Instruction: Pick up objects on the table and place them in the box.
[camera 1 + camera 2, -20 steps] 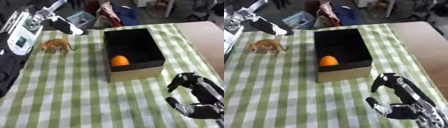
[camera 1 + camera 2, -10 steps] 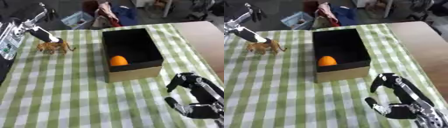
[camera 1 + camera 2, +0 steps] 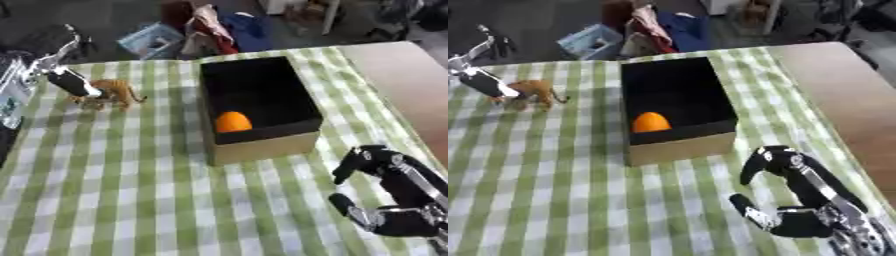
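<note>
A small orange toy tiger (image 3: 115,93) stands on the green checked cloth (image 3: 131,190) at the far left. My left hand (image 3: 39,67) comes in from the upper left, open, with one dark fingertip (image 3: 77,84) at the tiger's head and another finger raised above it. The black-lined cardboard box (image 3: 262,146) sits in the middle. An orange ball (image 3: 233,122) lies in its near left corner. My right hand (image 3: 807,186) rests open at the lower right, fingers pointing left and curved, holding nothing.
Bare brown tabletop (image 3: 411,85) runs along the right of the cloth. Beyond the far edge lie a blue basket (image 3: 150,40) and a heap of clothes (image 3: 223,27).
My left hand has dropped and drawn back to the left, its fingertip now at the tiger's head. The view has shifted a little. The right hand has stayed put.
</note>
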`<state>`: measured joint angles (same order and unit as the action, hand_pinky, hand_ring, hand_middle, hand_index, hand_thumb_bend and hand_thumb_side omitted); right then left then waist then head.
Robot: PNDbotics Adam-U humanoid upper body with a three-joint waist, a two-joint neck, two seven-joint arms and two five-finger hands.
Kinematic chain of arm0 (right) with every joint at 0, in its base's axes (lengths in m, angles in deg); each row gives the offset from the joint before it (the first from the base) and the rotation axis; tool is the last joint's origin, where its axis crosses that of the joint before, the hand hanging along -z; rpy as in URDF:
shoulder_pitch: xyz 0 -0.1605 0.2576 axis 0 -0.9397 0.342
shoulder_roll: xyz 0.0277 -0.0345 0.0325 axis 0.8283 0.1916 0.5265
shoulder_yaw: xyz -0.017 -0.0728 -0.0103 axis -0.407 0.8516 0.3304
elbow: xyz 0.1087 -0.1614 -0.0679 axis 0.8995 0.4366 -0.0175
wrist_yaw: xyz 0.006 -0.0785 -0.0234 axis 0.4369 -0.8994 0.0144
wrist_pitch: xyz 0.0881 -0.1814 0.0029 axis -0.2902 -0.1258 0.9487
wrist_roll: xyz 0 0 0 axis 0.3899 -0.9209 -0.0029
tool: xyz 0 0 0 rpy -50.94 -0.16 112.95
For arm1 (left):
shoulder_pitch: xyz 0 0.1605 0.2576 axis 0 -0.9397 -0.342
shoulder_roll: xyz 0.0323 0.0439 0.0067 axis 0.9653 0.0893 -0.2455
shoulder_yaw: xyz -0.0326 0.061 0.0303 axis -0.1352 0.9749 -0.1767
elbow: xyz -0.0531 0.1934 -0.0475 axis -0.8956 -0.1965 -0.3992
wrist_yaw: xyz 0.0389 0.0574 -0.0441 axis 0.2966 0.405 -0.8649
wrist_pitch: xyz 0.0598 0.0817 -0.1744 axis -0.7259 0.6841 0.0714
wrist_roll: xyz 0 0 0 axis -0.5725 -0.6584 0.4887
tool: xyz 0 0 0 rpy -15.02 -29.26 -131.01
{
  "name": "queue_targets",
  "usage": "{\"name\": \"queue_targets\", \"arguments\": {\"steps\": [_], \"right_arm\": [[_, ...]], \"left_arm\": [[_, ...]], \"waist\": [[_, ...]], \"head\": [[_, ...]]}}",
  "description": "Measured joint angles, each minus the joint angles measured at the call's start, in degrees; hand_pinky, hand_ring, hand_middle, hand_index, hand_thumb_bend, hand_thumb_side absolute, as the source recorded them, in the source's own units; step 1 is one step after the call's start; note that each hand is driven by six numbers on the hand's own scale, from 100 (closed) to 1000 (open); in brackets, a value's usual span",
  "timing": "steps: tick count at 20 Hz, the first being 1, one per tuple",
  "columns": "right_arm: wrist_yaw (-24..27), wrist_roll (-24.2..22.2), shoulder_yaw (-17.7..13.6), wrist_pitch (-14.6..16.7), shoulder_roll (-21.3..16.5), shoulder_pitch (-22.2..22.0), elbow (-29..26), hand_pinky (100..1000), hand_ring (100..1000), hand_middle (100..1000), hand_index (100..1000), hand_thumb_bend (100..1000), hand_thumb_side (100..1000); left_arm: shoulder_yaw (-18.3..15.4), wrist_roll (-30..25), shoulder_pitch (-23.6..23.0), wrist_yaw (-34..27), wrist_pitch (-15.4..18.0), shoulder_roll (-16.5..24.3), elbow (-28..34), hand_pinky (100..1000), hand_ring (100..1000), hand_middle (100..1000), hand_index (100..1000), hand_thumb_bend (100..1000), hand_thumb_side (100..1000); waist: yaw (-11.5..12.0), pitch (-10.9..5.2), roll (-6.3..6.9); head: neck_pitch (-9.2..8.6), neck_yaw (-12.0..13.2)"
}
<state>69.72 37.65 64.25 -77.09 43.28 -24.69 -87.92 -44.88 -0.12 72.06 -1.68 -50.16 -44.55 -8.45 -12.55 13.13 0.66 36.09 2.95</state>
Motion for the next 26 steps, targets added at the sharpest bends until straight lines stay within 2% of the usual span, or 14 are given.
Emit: {"name": "queue_targets", "arguments": {"steps": [11, 17, 19, 21, 22, 23, 24, 26], "right_arm": [[0.00, 0.01, -0.01, 0.01, 0.00, -0.10, 0.00, 668, 541, 511, 567, 337, 100], [0.00, 0.01, -0.02, 0.01, 0.00, -0.09, 0.00, 668, 541, 511, 567, 335, 100], [0.00, 0.01, -0.02, 0.01, 0.00, -0.05, 0.00, 668, 541, 511, 567, 337, 100], [-0.01, 0.01, -0.02, 0.01, 0.00, -0.03, 0.00, 668, 541, 511, 567, 337, 100], [-0.01, 0.01, -0.02, 0.01, 0.00, -0.02, 0.00, 668, 541, 511, 567, 337, 100], [-0.01, 0.01, -0.02, 0.01, 0.00, -0.02, 0.00, 667, 541, 511, 567, 337, 100], [-0.02, 0.01, -0.02, 0.01, 0.00, -0.01, 0.00, 667, 541, 511, 567, 337, 100], [-0.02, 0.01, -0.02, 0.02, 0.00, 0.01, 0.00, 667, 541, 511, 567, 337, 100]], "left_arm": [[-1.65, 0.86, -0.59, 1.88, -0.89, -0.04, -4.49, 643, 532, 523, 732, 723, 224], [-1.88, 1.87, -0.87, 1.91, -1.43, -0.04, -5.22, 635, 513, 503, 698, 679, 168], [-2.02, 2.26, -0.91, 1.91, -1.63, -0.05, -5.41, 625, 496, 483, 668, 624, 148], [-2.05, 2.78, -0.95, 1.81, -1.79, -0.08, -5.42, 610, 468, 454, 626, 526, 100], [-2.06, 3.13, -0.95, 1.64, -1.90, -0.09, -5.42, 598, 447, 428, 593, 445, 100], [-2.06, 3.56, -0.97, 1.31, -2.03, -0.11, -5.42, 591, 435, 415, 577, 414, 100], [-2.07, 4.11, -1.00, 0.83, -2.19, -0.21, -5.41, 578, 412, 387, 543, 345, 107], [-2.07, 5.28, -1.02, -0.40, -2.50, -0.63, -5.36, 555, 371, 336, 485, 298, 111]], "waist": [[-0.81, 1.06, -0.22], [-0.82, 2.07, -0.20], [-0.84, 2.35, -0.14], [-0.84, 2.53, -0.09], [-0.84, 2.59, -0.08], [-0.84, 2.64, -0.08], [-0.83, 2.71, -0.08], [-0.78, 2.74, -0.11]], "head": [[-0.43, -0.01], [-0.45, 2.25], [-0.45, 2.68], [-0.45, 2.92], [-0.45, 2.96], [-0.45, 2.97], [-0.45, 2.97], [-0.45, 2.97]]}}
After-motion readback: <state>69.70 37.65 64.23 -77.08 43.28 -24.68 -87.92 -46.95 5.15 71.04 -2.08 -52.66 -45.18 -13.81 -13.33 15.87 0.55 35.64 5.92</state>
